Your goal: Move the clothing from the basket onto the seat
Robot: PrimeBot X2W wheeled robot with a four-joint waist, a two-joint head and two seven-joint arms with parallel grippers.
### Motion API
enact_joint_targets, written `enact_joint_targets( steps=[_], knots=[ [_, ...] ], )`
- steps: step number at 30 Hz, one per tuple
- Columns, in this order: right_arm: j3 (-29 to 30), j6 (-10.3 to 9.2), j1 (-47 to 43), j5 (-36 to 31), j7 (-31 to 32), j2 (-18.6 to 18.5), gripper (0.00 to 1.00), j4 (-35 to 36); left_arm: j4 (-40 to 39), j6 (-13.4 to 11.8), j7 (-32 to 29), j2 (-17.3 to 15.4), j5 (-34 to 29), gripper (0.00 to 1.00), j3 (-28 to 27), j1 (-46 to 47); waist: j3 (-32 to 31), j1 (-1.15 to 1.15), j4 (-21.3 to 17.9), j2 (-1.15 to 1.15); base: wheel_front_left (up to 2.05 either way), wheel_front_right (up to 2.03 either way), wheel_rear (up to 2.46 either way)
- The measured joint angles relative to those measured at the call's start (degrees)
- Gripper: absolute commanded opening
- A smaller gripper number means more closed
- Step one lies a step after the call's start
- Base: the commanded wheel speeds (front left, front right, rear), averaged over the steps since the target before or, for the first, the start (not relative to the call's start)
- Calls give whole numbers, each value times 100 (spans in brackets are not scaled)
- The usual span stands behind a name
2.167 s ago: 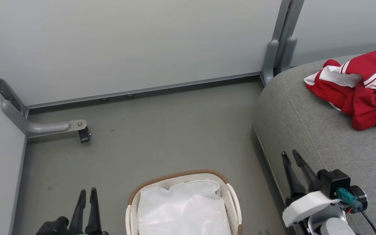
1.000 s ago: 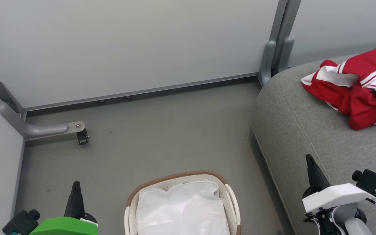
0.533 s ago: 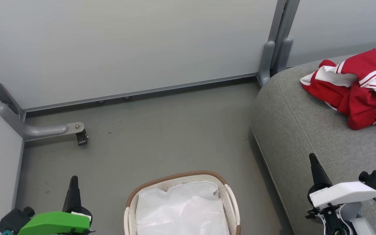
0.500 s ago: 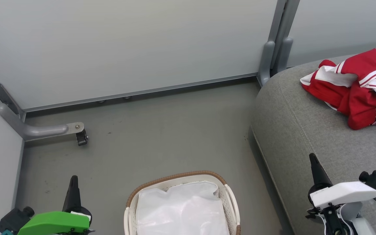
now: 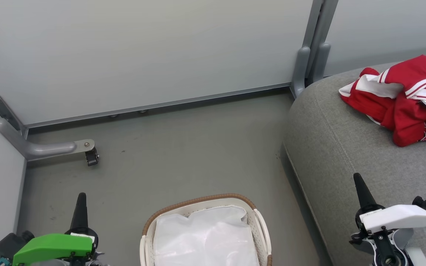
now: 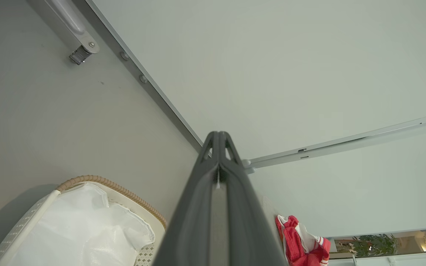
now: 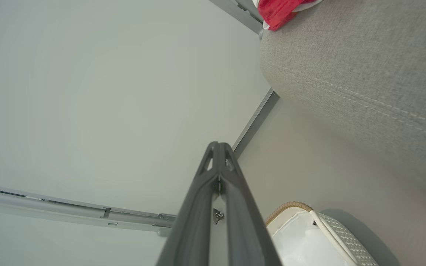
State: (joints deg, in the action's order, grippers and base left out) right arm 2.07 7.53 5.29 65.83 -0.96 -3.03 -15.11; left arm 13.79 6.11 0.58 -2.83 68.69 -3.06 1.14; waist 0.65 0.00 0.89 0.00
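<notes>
One clothing heap (image 5: 401, 111) is being borne by one seat (image 5: 331, 147) — one liner (image 5: 205, 236) by one basket (image 5: 198, 198). The left gripper (image 5: 81, 197) and right gripper (image 5: 357, 178) are being pressed closed, empty.

head: high, facing forward and down over floor (image 5: 183, 155), basket (image 5: 198, 198) at bottom edge, seat (image 5: 346, 147) on right | left wrist: low, sighting along left gripper (image 6: 218, 135) toward partition wall (image 6: 272, 66), basket near at lower left | right wrist: low, sighting along right gripper (image 7: 218, 145), seat close on right | shared by all three: basket, clothing (image 5: 401, 107), partition wall
</notes>
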Motion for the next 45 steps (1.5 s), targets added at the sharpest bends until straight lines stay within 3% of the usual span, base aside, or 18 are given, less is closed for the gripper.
enact_joint_targets(
  steps=[45],
  knots=[
    [324, -4, 41, 2160, 582, -3, 0, 85, 18, 100, -565, -1, 1901, 0, -265, 367, -37, 0, -69, 0, 0, 0, 0]
  ],
)
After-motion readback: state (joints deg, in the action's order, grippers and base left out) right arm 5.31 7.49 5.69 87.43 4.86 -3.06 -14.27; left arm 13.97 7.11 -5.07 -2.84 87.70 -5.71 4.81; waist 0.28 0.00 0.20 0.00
